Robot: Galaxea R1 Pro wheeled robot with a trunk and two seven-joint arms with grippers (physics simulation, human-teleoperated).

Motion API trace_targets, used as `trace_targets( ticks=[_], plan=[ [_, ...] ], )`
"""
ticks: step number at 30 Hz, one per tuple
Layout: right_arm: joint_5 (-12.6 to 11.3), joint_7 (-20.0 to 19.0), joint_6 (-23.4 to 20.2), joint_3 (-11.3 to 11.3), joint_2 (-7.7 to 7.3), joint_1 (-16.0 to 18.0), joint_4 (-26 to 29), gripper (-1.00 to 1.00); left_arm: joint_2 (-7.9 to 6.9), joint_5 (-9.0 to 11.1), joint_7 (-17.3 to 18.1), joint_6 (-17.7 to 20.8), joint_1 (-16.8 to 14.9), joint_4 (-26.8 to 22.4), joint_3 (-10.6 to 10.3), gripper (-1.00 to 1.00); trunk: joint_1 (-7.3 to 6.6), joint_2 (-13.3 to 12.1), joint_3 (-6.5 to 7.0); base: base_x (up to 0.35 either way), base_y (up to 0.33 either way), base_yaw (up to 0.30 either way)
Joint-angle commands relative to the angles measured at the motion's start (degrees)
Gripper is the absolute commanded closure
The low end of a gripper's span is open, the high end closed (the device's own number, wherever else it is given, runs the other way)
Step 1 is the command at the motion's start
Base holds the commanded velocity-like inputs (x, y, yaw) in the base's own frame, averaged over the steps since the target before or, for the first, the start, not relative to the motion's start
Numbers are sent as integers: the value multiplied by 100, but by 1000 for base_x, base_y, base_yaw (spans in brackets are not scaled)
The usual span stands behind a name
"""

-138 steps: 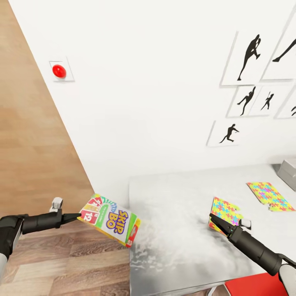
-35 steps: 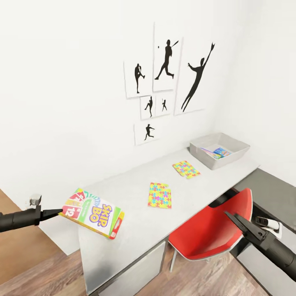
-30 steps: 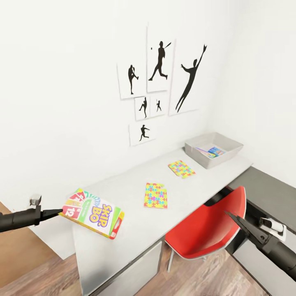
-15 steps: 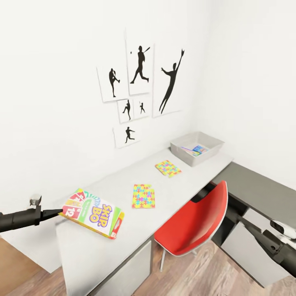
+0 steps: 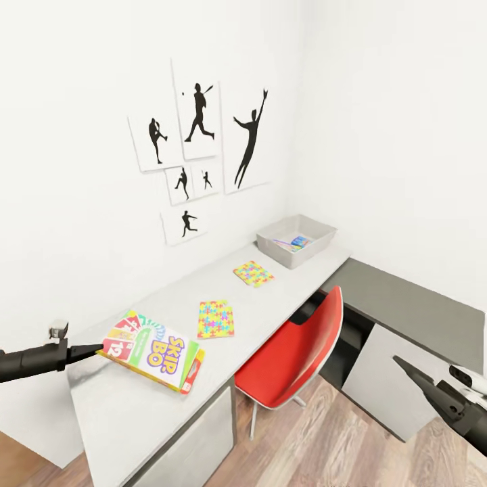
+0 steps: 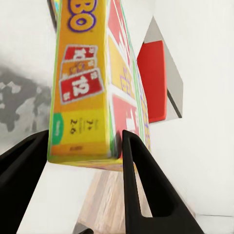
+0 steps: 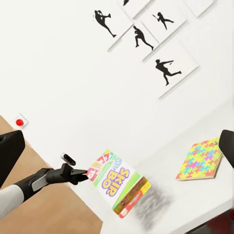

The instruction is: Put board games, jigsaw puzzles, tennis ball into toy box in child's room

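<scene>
Gripper of the left arm, at the far left of the head view, is clamped on one end of the Skip-Bo board game, holding the box out flat above the near end of the bench. From the left wrist, the two black fingers press against opposite faces of the box's end. The right wrist view looks back at that arm with the game held in front of the white wall.

Further right on the pale bench top lie the two jigsaw puzzles, the nearer puzzle flat just beyond the held box, the farther puzzle between it and the toy box. The toy box stands at the far end of the bench against the wall, with something colourful lying inside; what it is cannot be made out. Black silhouette prints hang on the wall above.

A red chair is at the bench front. Beyond it is the dark grey corner section. At the lower right, the right gripper hangs over the wood floor, fingers spread wide with nothing between them.
</scene>
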State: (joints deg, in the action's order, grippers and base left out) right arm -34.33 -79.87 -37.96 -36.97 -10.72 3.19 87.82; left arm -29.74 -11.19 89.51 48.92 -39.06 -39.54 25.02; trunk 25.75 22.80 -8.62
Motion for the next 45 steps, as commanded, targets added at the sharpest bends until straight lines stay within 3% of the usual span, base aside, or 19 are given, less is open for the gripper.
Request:
trace_targets(
  ticks=[1, 22, 45],
  plan=[
    [-13, -11, -55, -2, 0, 6, -2, -100, 3, -50, 49, 56, -5, -6, 25, 100, 3, 12, -5, -4, 0, -223],
    [-10, -16, -54, -36, 7, 6, -4, -100, 28, -50, 49, 53, 8, -10, 25, 100, 3, 12, 129, -1, -10, -223],
    [-29, 10, -51, -38, 11, 6, -9, -100, 42, -50, 49, 4, 11, -10, 20, 100, 3, 12, 154, 3, -292, -38]
  ],
)
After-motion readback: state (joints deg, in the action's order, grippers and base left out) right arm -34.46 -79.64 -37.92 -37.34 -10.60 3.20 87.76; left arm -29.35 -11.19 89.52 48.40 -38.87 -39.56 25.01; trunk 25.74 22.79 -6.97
